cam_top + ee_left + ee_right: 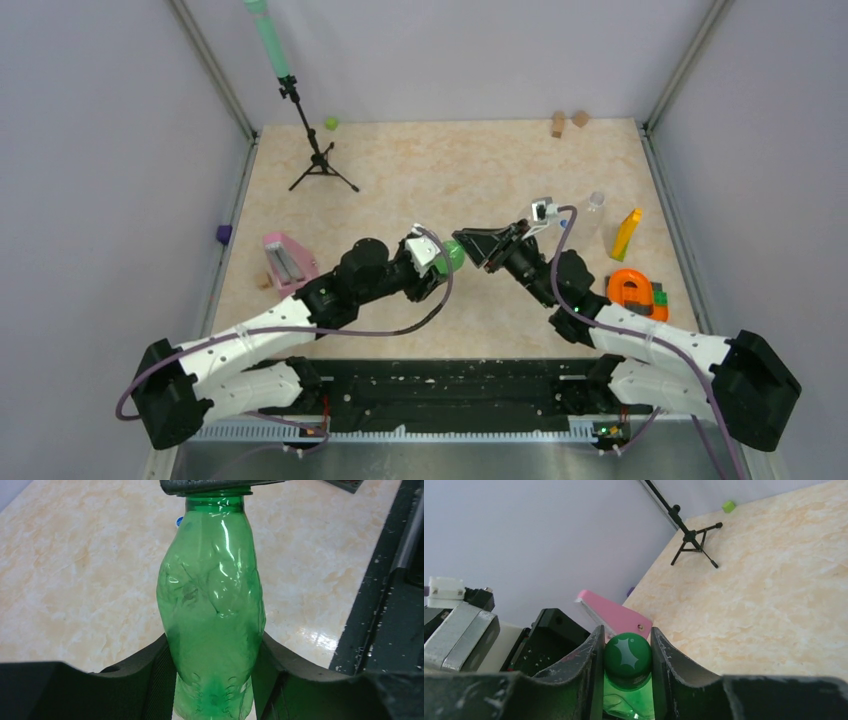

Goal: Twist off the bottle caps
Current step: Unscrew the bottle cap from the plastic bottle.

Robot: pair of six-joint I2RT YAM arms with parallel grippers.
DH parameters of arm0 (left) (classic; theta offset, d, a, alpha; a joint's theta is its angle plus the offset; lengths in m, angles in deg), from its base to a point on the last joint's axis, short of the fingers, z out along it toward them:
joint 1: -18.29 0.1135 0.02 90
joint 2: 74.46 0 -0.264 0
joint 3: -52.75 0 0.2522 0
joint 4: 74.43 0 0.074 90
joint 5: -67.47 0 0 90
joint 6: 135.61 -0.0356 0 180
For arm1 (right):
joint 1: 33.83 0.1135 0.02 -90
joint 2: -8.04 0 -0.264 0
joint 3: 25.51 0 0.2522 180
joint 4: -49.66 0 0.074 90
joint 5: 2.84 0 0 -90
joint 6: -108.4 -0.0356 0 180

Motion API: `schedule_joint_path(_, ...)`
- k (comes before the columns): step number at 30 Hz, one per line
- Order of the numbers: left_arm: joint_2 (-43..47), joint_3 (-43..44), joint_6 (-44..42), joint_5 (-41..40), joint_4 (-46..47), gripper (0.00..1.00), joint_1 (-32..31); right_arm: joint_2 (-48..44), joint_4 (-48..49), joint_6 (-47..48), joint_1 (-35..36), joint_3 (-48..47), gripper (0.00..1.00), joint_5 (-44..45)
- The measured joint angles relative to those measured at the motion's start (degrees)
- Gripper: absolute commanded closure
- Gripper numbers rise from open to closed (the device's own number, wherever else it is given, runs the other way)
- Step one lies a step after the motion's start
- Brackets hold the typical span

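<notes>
Two robot arms meeting tip to tip over a marbled tabletop. Clamped between the pads of the left gripper, low on its body near the base: a translucent green bottle, dented and creased, apparently clear of the table, neck pointing straight away from that hand. Directly ahead of the right gripper, pinched flush between both fingers with no gap showing: the dark green cap, star-patterned top facing back toward the wrist. Well off to the right hand's outer side, standing alone: a clear bottle. Judged as the start of the twist on this cap, with nothing yet loosened. To do it well: roll the right wrist about the bottle's long axis, counter-clockwise as seen from the cap end, without dragging sideways. Hold the left clamp firm enough to stop the body spinning along, yet not so hard as to crush the thin plastic further. Expect slipping on the smooth cap; re-grip and turn again rather than squeezing harder. Draw back along the neck only once loose.
</notes>
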Motion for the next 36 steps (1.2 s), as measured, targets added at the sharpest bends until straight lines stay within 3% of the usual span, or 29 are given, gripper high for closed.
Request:
schedule_joint_path(4,0.48,-0.55,1.81,7.72,1.38,1.00,2.82,-0.11,3.13,4.04,-0.48,0.37,1.00,-4.68)
schedule_joint_path(10,-0.24,-3.50,8.17,34.49,8.76,1.00,12.28,-0.13,5.70,10.95,-2.97,-1.20,1.00,-22.80)
schedule_joint_path(15,-1.97,-2.82,9.55,54.29,11.50,1.00,14.12,-0.17,2.78,17.38,-3.23,-6.84,0.97,-42.69)
schedule_joint_path(18,-3.30,-1.14,6.88,62.05,9.33,1.00,14.01,-0.96,-1.70,21.66,-3.08,-9.70,0.58,-51.45)
schedule_joint_path(19,-3.34,-0.57,5.66,62.86,7.87,1.00,13.90,-1.53,-3.96,22.93,-2.89,-10.51,0.40,-52.52)
schedule_joint_path(21,-3.08,0.52,4.07,61.75,4.83,1.00,13.70,-2.89,-7.19,24.26,-2.60,-10.99,0.19,-52.04)
schedule_joint_path(22,-2.73,0.87,3.34,60.02,3.37,1.00,13.57,-3.72,-8.59,24.33,-2.43,-10.93,0.14,-50.60)
schedule_joint_path(30,4.57,0.52,1.75,38.91,-1.05,1.00,13.11,-12.46,-8.20,15.34,-2.16,-4.46,0.13,-30.71)
schedule_joint_path(36,6.19,0.50,0.28,24.81,-3.91,1.00,9.03,-12.04,-7.85,6.78,-2.16,-3.02,0.16,-17.94)
